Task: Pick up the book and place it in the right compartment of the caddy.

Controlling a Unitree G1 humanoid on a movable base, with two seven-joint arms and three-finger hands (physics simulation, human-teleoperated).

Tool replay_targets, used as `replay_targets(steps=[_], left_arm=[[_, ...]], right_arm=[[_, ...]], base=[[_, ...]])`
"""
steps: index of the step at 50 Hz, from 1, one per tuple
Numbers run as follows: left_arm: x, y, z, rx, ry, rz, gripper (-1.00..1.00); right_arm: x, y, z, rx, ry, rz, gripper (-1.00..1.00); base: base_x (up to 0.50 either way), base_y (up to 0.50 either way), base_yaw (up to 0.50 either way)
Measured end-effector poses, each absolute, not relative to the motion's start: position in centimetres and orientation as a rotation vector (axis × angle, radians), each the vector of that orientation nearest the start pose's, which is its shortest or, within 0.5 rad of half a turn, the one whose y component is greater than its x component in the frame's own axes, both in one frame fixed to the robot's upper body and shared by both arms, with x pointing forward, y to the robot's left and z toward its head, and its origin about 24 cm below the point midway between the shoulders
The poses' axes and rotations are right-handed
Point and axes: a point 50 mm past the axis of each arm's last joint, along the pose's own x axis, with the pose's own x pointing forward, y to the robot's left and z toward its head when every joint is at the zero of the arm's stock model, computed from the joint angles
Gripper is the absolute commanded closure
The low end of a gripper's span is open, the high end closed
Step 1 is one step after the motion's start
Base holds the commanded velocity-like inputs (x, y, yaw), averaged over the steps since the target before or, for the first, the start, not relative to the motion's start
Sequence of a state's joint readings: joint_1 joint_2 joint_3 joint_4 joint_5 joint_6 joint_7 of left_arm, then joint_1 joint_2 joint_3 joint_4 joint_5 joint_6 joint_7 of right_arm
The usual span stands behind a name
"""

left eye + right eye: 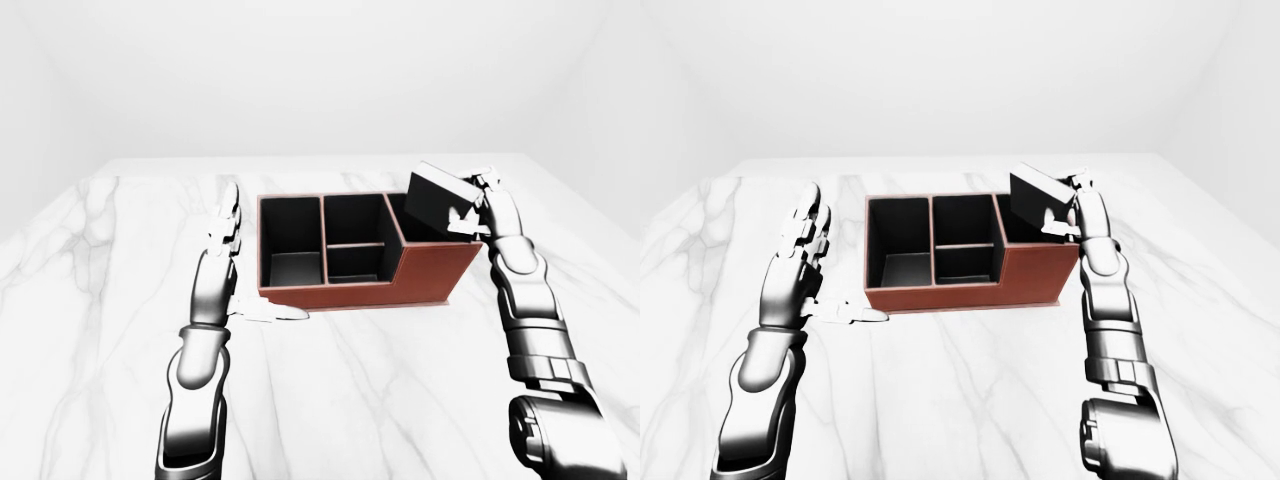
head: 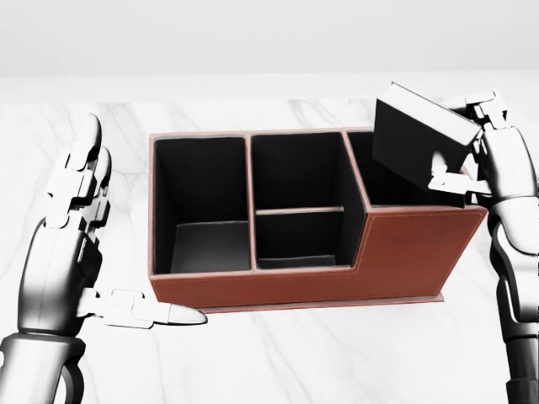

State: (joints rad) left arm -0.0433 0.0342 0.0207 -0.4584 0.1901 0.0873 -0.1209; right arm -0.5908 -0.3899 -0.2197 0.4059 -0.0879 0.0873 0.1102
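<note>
Nearest the camera, the left hand (image 2: 84, 244) stands with its fingers spread and upright, its thumb stretched toward the caddy's lower left corner, holding nothing. It sits just beside the caddy (image 2: 404, 252), probably parked there so it is clear of the work yet ready to steady the box if it slides on the counter (image 2: 295, 362).

Beyond that hand's thumb lies the caddy itself, a red-brown box with dark lining: one tall compartment closest to the left hand, two smaller ones stacked in the middle, and a higher-walled right compartment (image 2: 370, 172) on the side of the right hand.

Farther off, the right hand (image 2: 467, 156) is clamped on the book (image 2: 419, 135), fingers at its upper edge and thumb pressing its lower face. The book is dark, tilted, with its lower corner dipping over the right compartment's opening while most of it is above the rim. The tilt looks deliberate: a slanted book can enter the narrow slot corner first, and the grip at the book's outer end keeps the fingers outside the caddy's wall.

By my reading the placing is close to done; lowering and release remain.
</note>
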Motion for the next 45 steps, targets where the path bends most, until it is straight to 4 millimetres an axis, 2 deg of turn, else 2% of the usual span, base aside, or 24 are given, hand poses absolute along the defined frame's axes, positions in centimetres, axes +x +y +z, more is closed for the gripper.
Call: replay_targets(steps=[23,45], left_arm=[[24.3,15.0,14.6,0.241,-0.393,-0.06,-1.0],[24.2,14.8,14.8,0.245,-0.403,-0.063,-1.0]], right_arm=[[36.7,-24.6,14.0,-0.348,-0.065,-0.115,1.0],[37.1,-24.9,13.3,-0.35,-0.036,-0.12,1.0]], base=[[0.0,0.0,0.0],[0.0,0.0,0.0]])
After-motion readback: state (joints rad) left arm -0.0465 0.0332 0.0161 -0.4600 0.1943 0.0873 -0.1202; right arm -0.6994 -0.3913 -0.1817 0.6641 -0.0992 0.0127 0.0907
